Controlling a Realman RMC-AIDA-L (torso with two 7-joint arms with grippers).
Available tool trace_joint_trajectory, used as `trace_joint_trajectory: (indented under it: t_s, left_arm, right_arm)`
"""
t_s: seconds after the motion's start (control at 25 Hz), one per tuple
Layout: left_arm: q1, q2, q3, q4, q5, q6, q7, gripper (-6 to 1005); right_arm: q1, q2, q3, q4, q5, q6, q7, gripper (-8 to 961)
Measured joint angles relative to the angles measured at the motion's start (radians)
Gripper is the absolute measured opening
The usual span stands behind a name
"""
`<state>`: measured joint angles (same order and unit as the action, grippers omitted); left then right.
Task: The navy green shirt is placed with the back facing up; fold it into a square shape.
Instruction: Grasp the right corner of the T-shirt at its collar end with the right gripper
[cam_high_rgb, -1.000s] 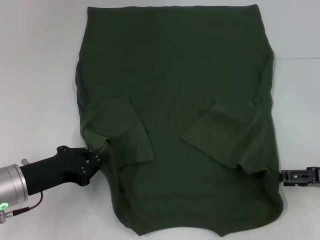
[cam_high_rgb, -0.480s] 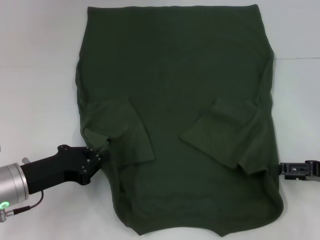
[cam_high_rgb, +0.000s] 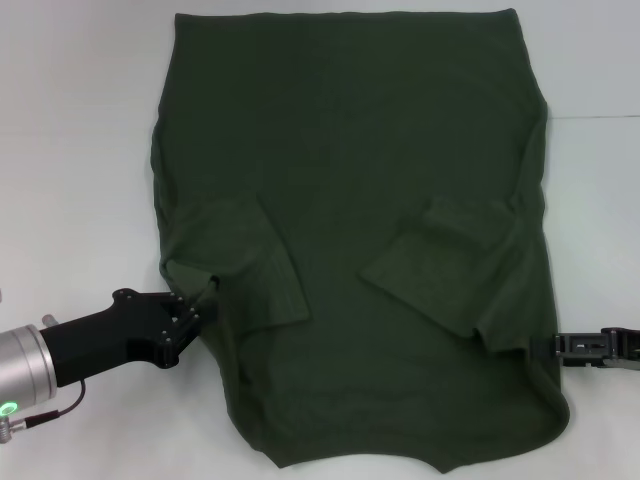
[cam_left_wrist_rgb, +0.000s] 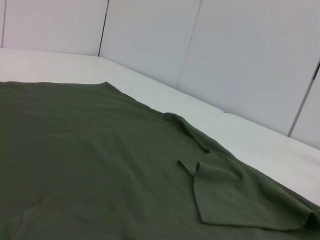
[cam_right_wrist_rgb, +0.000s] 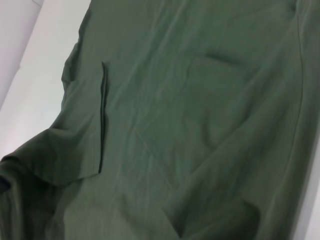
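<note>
The navy green shirt (cam_high_rgb: 350, 240) lies spread flat on the white table (cam_high_rgb: 70, 150), filling the middle of the head view from the top edge down to the bottom. Both short sleeves are already turned in onto the body: one lies as a flap at centre left (cam_high_rgb: 250, 260), the other at centre right (cam_high_rgb: 450, 270). That looks like the first part of the job done; the body itself is not yet folded, so the long folds that would bring it to a square are, by my judgement, all still to come.

The left gripper (cam_high_rgb: 190, 312) sits at the lower left of the frame, its tip touching the shirt's left edge just below the folded sleeve. It is pinching cloth, not simply resting against it. The right gripper (cam_high_rgb: 562, 347) is at the lower right, meeting the shirt's right edge; its fingers are not clear enough to judge whether it is pinching cloth.
</note>
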<state>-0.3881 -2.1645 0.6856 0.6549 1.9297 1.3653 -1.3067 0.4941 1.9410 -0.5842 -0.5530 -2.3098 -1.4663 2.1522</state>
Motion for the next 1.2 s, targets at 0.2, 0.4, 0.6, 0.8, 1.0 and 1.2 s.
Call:
trace_joint_trajectory:
  t_s: [0.2,0.4,0.6,0.8,1.0,1.2]
  left_arm:
    - [-0.001,0.000,0.000,0.000,0.000,0.000,0.000,46]
    - [-0.002,0.000,0.000,0.000,0.000,0.000,0.000,47]
    - [-0.002,0.000,0.000,0.000,0.000,0.000,0.000,48]
    - [-0.002,0.000,0.000,0.000,-0.001,0.000,0.000,48]
    - [-0.002,0.000,0.000,0.000,-0.002,0.000,0.000,47]
    - [-0.002,0.000,0.000,0.000,-0.002,0.000,0.000,46]
  right_arm:
    - [0.003,0.001,0.000,0.000,0.000,-0.002,0.000,914]
    - [0.004,0.002,0.000,0.005,0.000,0.001,-0.001,914]
    - [0.007,0.005,0.000,0.010,0.000,-0.005,-0.007,912]
    - [0.008,0.007,0.000,0.010,0.000,-0.014,-0.009,910]
    - [0.009,0.007,-0.009,0.010,0.000,-0.031,-0.009,907]
    - [0.011,0.008,-0.028,0.010,0.000,-0.035,-0.003,884]
